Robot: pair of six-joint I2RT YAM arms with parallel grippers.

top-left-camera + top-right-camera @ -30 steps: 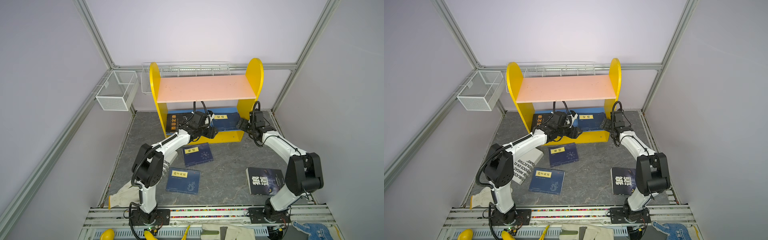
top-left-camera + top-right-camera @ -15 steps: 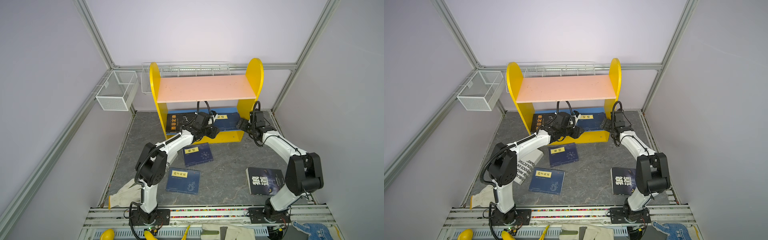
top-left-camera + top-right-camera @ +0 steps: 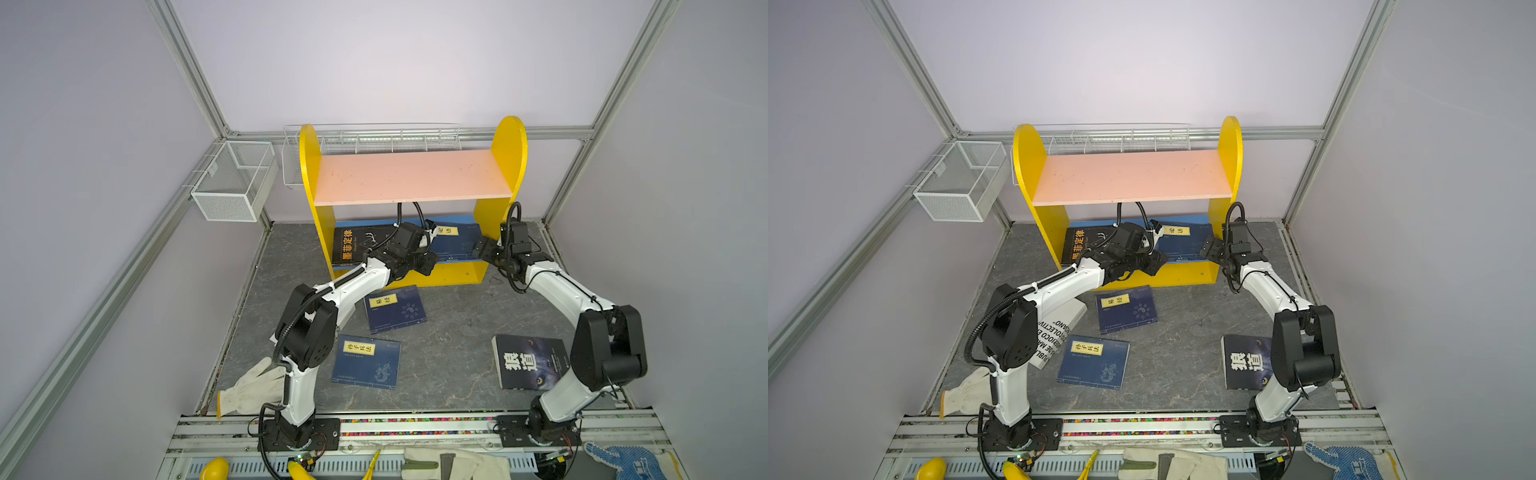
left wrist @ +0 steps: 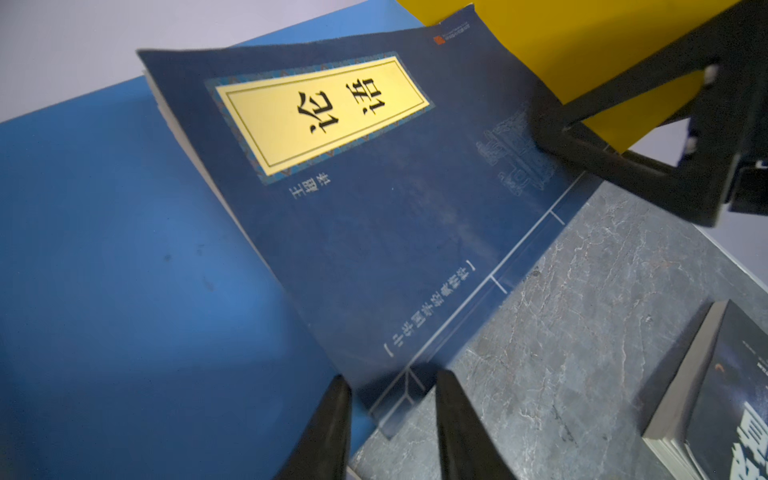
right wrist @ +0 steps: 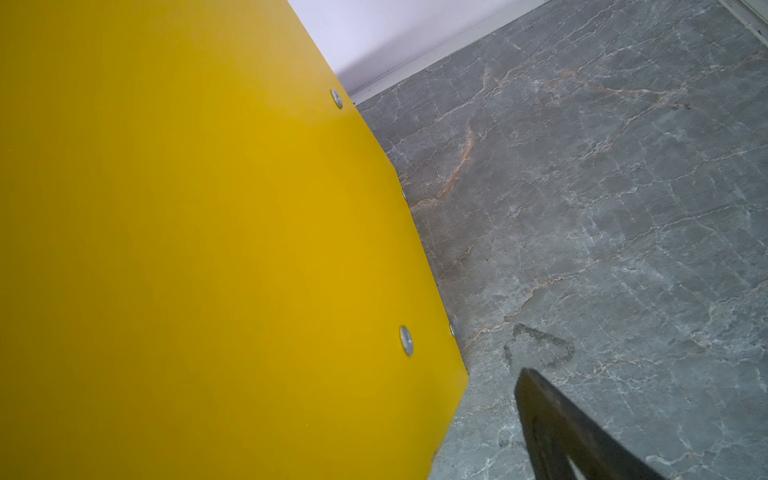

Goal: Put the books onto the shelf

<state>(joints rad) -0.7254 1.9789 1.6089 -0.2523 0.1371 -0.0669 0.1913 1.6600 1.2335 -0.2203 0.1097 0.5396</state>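
The shelf has a pink upper board (image 3: 411, 176), a blue lower board (image 4: 104, 249) and yellow sides (image 5: 208, 249). On the lower board lie a black orange-titled book (image 3: 353, 245) and a navy book (image 3: 453, 245) (image 4: 374, 208) that overhangs the front edge. My left gripper (image 3: 430, 262) (image 4: 390, 378) is open, its narrow gap around that navy book's near corner. My right gripper (image 3: 478, 249) stands open at the right side panel, one finger (image 4: 552, 137) resting on the navy cover. Two navy books (image 3: 395, 309) (image 3: 368, 361), a wolf-eye book (image 3: 528, 361) and a white book (image 3: 1054, 332) lie on the floor.
Wire-mesh baskets hang at the back left (image 3: 232, 183) and behind the shelf (image 3: 370, 137). A white glove (image 3: 249, 386) lies by the left arm's base. More gloves (image 3: 453, 465) (image 3: 623, 457) sit along the front rail. The white book is partly under the left arm.
My left gripper has shifted slightly right to the navy book's corner and its jaws have narrowed. That book has shifted slightly back and to the right. The right arm and the other books have not moved.
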